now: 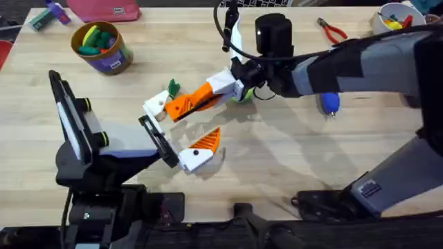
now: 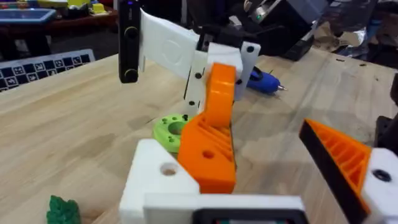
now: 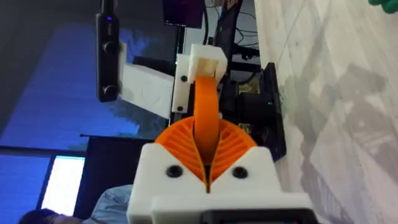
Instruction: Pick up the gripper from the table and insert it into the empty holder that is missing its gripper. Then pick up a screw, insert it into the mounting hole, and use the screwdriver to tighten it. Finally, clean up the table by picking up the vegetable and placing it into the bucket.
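Observation:
My right gripper [image 1: 226, 88] [image 3: 205, 149] reaches across the middle and is shut on the orange gripper [image 1: 190, 104] [image 3: 205, 109]. The far end of that wedge rests against the white holder [image 1: 155, 106] [image 2: 155, 180] of my left arm's jaw. My left gripper [image 1: 199, 124] is open; its other finger carries its own orange wedge [image 1: 208, 143] [image 2: 339, 155]. The blue screwdriver [image 1: 329, 102] [image 2: 264, 81] lies partly under the right arm. Just behind the holder lies the dark green vegetable [image 1: 172, 87] [image 2: 64, 210]. The yellow-rimmed bucket [image 1: 104, 50] stands at the far left.
A bright green disc [image 1: 243, 95] [image 2: 171, 129] lies on the table under the right gripper. Red-handled pliers [image 1: 334, 31] and a white bowl [image 1: 394, 17] are at the far right. A pink item [image 1: 104, 8] sits at the back edge.

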`<action>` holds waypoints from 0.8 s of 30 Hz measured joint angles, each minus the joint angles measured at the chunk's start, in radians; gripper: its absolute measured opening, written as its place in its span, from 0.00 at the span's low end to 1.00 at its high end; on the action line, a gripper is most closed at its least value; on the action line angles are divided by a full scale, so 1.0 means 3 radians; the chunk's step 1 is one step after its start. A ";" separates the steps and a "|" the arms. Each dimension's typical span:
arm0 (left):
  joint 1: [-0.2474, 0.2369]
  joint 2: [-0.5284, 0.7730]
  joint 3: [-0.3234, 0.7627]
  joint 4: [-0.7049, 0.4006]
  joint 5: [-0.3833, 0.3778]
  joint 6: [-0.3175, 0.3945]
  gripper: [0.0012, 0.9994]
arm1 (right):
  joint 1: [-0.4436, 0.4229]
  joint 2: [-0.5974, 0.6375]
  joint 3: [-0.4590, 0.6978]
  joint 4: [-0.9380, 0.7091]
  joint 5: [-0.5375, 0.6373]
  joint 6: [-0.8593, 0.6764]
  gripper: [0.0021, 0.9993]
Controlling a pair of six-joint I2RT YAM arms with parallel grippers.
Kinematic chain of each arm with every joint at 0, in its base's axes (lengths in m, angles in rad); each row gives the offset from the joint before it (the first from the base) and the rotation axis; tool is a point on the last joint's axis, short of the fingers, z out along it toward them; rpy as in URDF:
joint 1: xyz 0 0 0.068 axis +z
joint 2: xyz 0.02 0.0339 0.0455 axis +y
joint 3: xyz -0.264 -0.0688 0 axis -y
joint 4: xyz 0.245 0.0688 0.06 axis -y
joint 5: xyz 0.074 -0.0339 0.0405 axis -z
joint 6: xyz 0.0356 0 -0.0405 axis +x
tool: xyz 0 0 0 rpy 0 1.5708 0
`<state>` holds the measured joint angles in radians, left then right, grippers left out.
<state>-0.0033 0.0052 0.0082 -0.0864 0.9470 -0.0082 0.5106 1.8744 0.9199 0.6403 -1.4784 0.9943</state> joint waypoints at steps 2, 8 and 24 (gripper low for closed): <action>-0.0001 0.0000 0.0001 0.0000 0.0000 0.0000 0.99 | 0.0006 0.0000 0.0013 -0.0003 0.0004 0.0001 0.01; 0.0000 0.0000 0.0000 0.0001 -0.0002 0.0001 0.99 | 0.0022 -0.0001 0.0071 -0.0022 0.0081 0.0001 0.01; 0.0000 0.0000 0.0001 0.0000 -0.0004 0.0000 0.99 | 0.0138 0.0000 0.0169 -0.0130 0.0334 0.0014 0.01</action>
<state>-0.0032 0.0051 0.0084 -0.0864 0.9459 -0.0082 0.5522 1.8744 0.9706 0.6014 -1.3784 0.9985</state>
